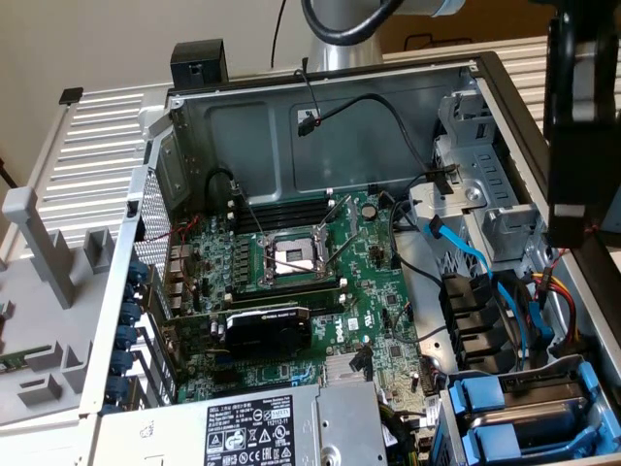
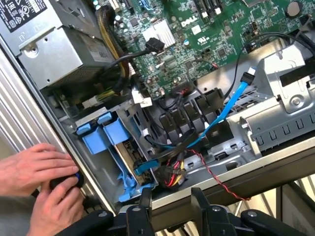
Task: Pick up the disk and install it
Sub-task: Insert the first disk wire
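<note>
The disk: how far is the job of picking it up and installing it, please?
Done: cannot tell; the disk in its blue frame sits in the drive bay, either not yet taken or already fitted. In hand: nothing; the gripper hangs open and empty by the case edge; a person's hands are at the rim. Left: unclear.

Computer workshop or lab: opened desktop tower (image 1: 320, 85), bare motherboard (image 1: 380, 291)

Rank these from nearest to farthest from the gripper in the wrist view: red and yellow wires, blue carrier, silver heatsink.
From the gripper:
1. Red and yellow wires, just inside the case edge.
2. Blue carrier, in the drive bay.
3. Silver heatsink, on the green board.
</note>
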